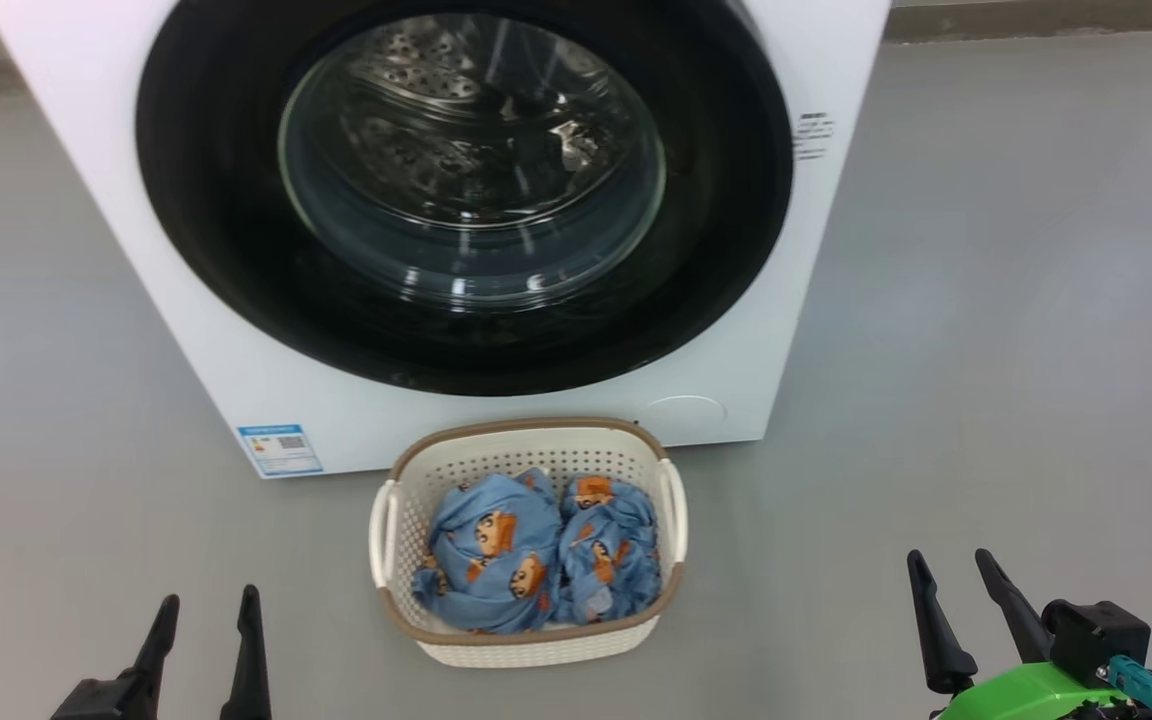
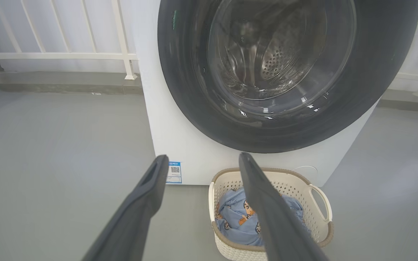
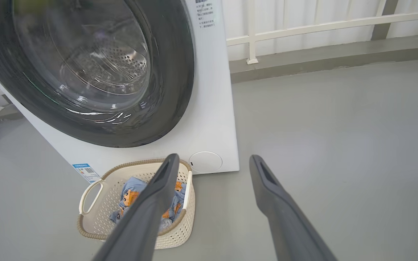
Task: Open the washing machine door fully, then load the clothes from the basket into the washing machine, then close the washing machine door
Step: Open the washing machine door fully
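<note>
The white washing machine (image 1: 86, 120) stands ahead with its round black-rimmed glass door (image 1: 466, 190) shut; the steel drum shows through the glass. On the floor in front sits the cream basket (image 1: 526, 435) holding two light-blue printed clothes (image 1: 536, 555) side by side. My left gripper (image 1: 208, 598) is open at the lower left, well left of the basket, nothing between its fingers. My right gripper (image 1: 951, 558) is open at the lower right, well right of the basket. The door (image 2: 289, 72), basket (image 2: 303, 181) and clothes (image 2: 236, 217) show in the left wrist view, and the door (image 3: 85, 69), basket (image 3: 93, 217) and clothes (image 3: 131, 192) in the right wrist view.
Grey floor (image 1: 986, 350) surrounds the machine on both sides. A white railing (image 2: 49, 54) on a low kerb runs behind the machine. A blue label sticker (image 1: 279, 449) is at the machine's lower left, and a round white service cap (image 1: 684, 412) at its lower right.
</note>
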You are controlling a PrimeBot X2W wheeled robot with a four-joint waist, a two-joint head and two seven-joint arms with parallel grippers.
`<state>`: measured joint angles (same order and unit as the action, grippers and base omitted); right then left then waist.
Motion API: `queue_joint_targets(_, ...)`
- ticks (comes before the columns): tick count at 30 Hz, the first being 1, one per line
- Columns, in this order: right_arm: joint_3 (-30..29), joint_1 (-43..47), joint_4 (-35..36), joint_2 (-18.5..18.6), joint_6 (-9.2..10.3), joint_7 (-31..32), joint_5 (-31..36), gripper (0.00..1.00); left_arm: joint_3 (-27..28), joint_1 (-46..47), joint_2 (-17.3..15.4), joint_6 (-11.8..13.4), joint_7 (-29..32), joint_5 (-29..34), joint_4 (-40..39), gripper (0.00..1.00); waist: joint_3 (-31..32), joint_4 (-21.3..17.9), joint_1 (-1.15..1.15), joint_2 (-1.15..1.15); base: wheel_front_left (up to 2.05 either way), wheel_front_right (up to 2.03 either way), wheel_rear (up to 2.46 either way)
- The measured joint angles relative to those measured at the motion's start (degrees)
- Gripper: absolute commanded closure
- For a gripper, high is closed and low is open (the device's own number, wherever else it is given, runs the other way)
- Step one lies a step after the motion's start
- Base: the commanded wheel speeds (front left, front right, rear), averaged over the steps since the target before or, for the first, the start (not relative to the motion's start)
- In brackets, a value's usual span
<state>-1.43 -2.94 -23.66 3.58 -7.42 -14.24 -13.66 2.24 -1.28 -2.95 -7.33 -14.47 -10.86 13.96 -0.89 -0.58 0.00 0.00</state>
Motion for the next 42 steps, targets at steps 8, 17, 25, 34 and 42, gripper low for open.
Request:
queue_joint_targets(8, -0.01, 0.0, 0.04, 0.02, 0.0, 0.0, 0.0, 0.0, 0.0, 0.0, 0.01, 0.0, 0.0, 0.0, 0.08, 0.0, -0.21, -0.24, 0.0, 0.0, 1.23, 1.23, -2.46)
queue_joint_targets(17, -0.02, 0.01, 0.09, 0.05, 0.0, 0.0, 0.0, 0.0, -0.05, 0.01, 0.09, 0.0, 0.0, -2.1, -0.63, 0.0, -0.13, -0.55, 0.0, 0.0, 1.08, 1.08, -2.16)
queue_joint_targets(25, -0.03, 0.01, 0.11, 0.09, 0.0, 0.0, 0.0, 0.0, -0.45, 0.0, 0.05, 0.0, 0.0, -2.11, -0.73, 0.0, -0.54, -0.44, 0.0, 0.0, 0.45, 0.45, -0.91)
queue_joint_targets(34, 0.0, -0.01, 0.0, 0.09, 0.0, 0.0, -0.02, 0.0, -0.89, 0.01, -0.05, 0.0, 0.0, -2.56, -0.71, 0.0, -0.91, -0.19, 0.0, 0.0, 0.01, 0.01, -0.03)
queue_joint_targets(42, 0.08, -0.38, -0.35, 0.05, 0.0, 0.0, -0.41, 0.97, -1.43, 0.04, -0.02, 0.0, 0.0, -2.75, -0.62, 0.0, -1.34, 0.23, 0.0, 0.0, 0.0, 0.0, 0.0)
